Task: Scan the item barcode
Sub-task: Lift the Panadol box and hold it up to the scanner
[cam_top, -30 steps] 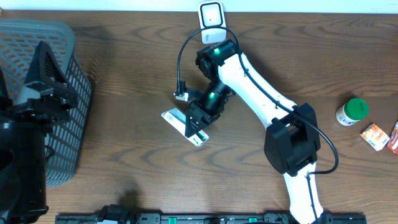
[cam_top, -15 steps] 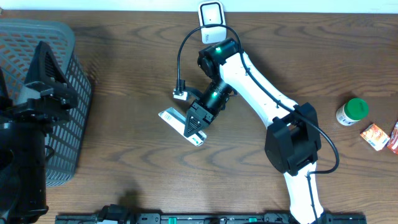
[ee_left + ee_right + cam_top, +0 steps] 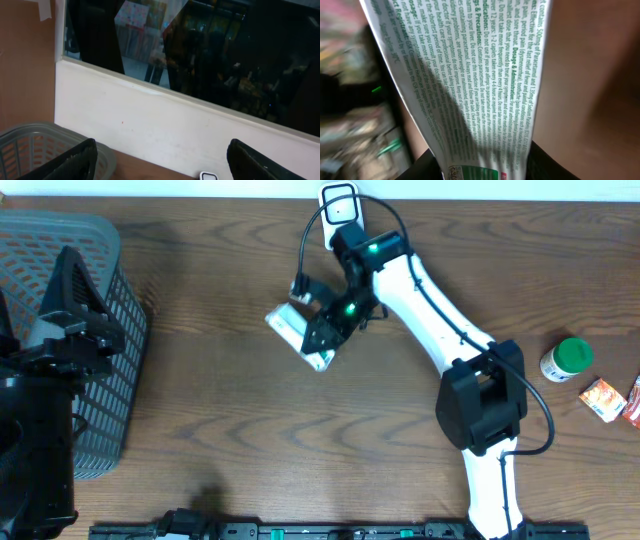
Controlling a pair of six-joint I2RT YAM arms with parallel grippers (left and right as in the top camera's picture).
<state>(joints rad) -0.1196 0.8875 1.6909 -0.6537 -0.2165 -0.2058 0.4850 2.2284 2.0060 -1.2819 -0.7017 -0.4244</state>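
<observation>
The right claw (image 3: pixel 322 332) is gripping the white box (image 3: pixel 295 330) by one end. Its jaws are closing partly on the carton, and the wrist view is showing the printed side (image 3: pixel 470 75) running away from the fingers. The box is hanging above the counter just in front of the scanner (image 3: pixel 340 202), which is standing at the far edge of the counter (image 3: pixel 220 450), close to it but apart from it. So the pick-up part is looking done to me. What is left, I am judging, is turning the barcode face toward the scanner window. I am not seeing a barcode in any view, so I cannot tell which face is carrying it.

The left claw (image 3: pixel 162 145) is hanging wide open with nothing between its fingers, over the basket (image 3: pixel 100 240) at the left side, and it is pointing toward the wall.

For moving, the middle of the counter is giving free room around the box. The wall behind the scanner is limiting any push forward. The green-capped bottle (image 3: pixel 568 358) and the orange packets (image 3: pixel 603 398) are lying well apart at the right edge.
</observation>
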